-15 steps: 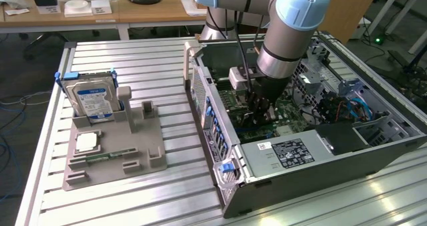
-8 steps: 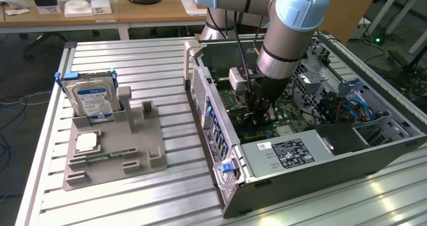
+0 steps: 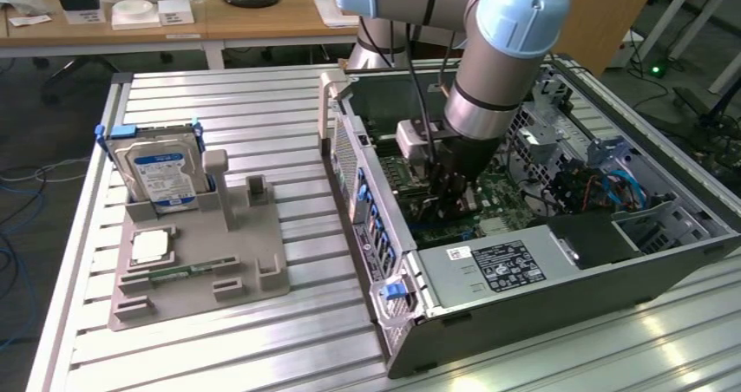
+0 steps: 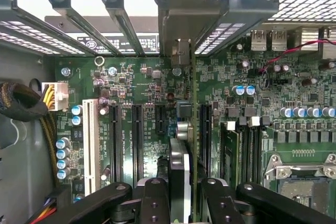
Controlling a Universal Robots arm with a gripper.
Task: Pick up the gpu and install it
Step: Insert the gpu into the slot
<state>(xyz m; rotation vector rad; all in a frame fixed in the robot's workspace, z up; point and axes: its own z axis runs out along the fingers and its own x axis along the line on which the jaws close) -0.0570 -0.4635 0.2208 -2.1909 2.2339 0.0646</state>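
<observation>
The gpu (image 4: 180, 171) is edge-on in the wrist view, a thin card with a fan housing on one face, standing upright over the green motherboard (image 4: 131, 82). Its metal bracket (image 4: 181, 19) reaches the case's rear slot openings. My gripper (image 4: 184, 203) is shut on the card, with a black finger (image 4: 153, 198) on each side of it. In the exterior view, the gripper (image 3: 449, 192) is low inside the open computer case (image 3: 521, 305), holding the dark gpu (image 3: 446, 208) down at the board. Whether the card sits in a slot I cannot tell.
Black expansion slots (image 4: 137, 140) and a white one (image 4: 89, 140) lie beside the card, memory sticks (image 4: 231, 150) and the CPU socket (image 4: 299, 182) on its other side. Cables (image 4: 21, 103) crowd the case wall. A grey holder (image 3: 197, 262) on the exterior view's left carries a hard drive (image 3: 162, 171).
</observation>
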